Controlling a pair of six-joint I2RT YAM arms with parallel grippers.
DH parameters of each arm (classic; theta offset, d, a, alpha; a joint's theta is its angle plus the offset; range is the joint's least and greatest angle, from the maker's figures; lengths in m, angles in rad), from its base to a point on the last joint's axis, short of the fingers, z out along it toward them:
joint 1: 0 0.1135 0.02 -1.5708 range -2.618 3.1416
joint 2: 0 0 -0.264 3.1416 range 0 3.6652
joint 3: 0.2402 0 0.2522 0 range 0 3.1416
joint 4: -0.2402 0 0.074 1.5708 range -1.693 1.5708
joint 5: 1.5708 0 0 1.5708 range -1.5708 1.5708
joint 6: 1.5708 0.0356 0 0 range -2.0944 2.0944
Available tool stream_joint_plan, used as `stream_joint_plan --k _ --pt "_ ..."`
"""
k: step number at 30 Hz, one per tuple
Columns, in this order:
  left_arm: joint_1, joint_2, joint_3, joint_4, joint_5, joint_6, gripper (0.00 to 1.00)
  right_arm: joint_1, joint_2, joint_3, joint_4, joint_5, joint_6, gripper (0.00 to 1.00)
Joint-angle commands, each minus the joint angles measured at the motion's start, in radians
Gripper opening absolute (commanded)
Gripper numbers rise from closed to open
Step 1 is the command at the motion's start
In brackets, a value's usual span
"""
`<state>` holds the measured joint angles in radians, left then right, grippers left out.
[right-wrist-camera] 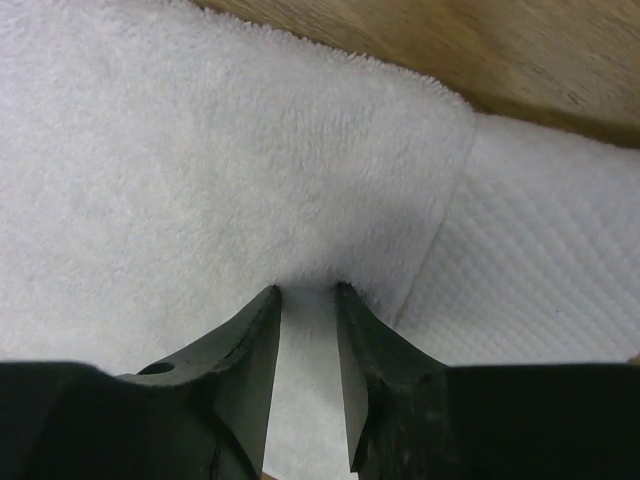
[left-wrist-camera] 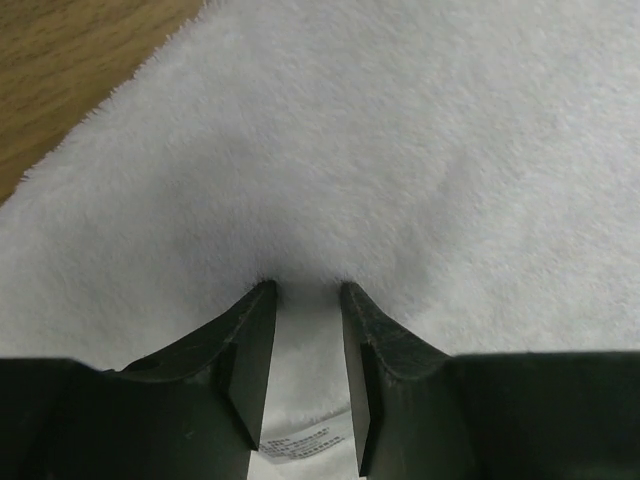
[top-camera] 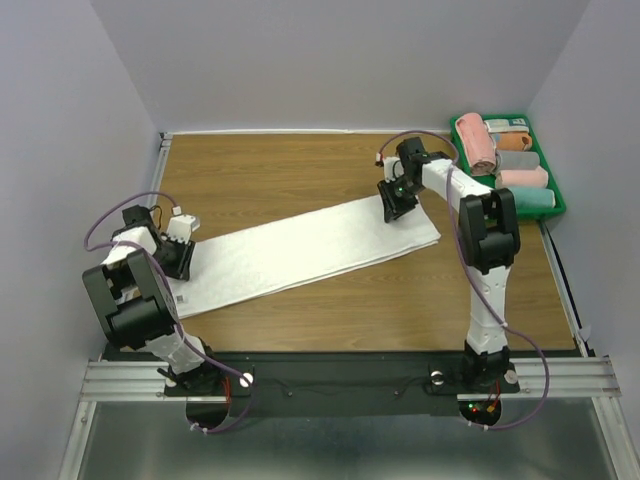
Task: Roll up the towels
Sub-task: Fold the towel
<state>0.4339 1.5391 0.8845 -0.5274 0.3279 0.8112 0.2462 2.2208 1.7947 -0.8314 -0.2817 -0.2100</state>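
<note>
Wooden surface (top-camera: 300, 160), and the big white towel (top-camera: 300, 255) is lying flat and slanted across it, near-left to far-right. Left pincer (left-wrist-camera: 307, 290) is down on the near-left end by the label (left-wrist-camera: 300, 440), right pincer (right-wrist-camera: 307, 290) on the far-right end. Both have jaws slightly apart, tips pressed into the terry. Rolled towels (top-camera: 475, 140) sit in the green bin (top-camera: 556, 195) at the far right corner.
</note>
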Motion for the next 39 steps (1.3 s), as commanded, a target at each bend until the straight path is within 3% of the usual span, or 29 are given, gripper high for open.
stream_joint_plan --k 1,8,11,16,17,21,24,29,33,39 --pt "-0.001 0.071 0.07 0.07 -0.036 -0.107 0.43 -0.028 -0.021 -0.128 0.034 0.042 -0.023 0.35" --pt "-0.127 0.381 0.306 0.139 -0.053 -0.198 0.41 -0.027 -0.167 -0.467 0.06 -0.003 -0.035 0.35" --pt "-0.225 0.546 0.519 0.13 -0.053 -0.244 0.41 -0.015 -0.219 -0.59 0.057 -0.063 -0.04 0.35" --pt "-0.351 0.832 1.054 0.028 0.008 -0.309 0.44 0.117 -0.3 -0.689 0.017 -0.171 -0.074 0.35" --pt "-0.359 0.86 1.214 -0.014 0.034 -0.322 0.48 0.134 -0.314 -0.699 -0.003 -0.241 -0.077 0.36" --pt "-0.383 0.9 1.434 -0.054 0.074 -0.353 0.55 0.177 -0.361 -0.667 -0.125 -0.428 -0.167 0.41" --pt "-0.386 0.779 1.319 -0.028 0.071 -0.334 0.56 0.173 -0.433 -0.621 -0.175 -0.41 -0.189 0.41" --pt "-0.391 0.506 0.963 0.058 0.05 -0.339 0.56 0.094 -0.457 -0.517 -0.16 -0.329 -0.189 0.41" --pt "-0.411 0.408 0.73 0.082 0.088 -0.33 0.57 0.065 -0.399 -0.485 -0.094 -0.177 -0.169 0.38" --pt "-0.497 0.348 0.529 0.194 0.013 -0.394 0.54 0.065 -0.352 -0.534 -0.025 -0.117 -0.124 0.38"
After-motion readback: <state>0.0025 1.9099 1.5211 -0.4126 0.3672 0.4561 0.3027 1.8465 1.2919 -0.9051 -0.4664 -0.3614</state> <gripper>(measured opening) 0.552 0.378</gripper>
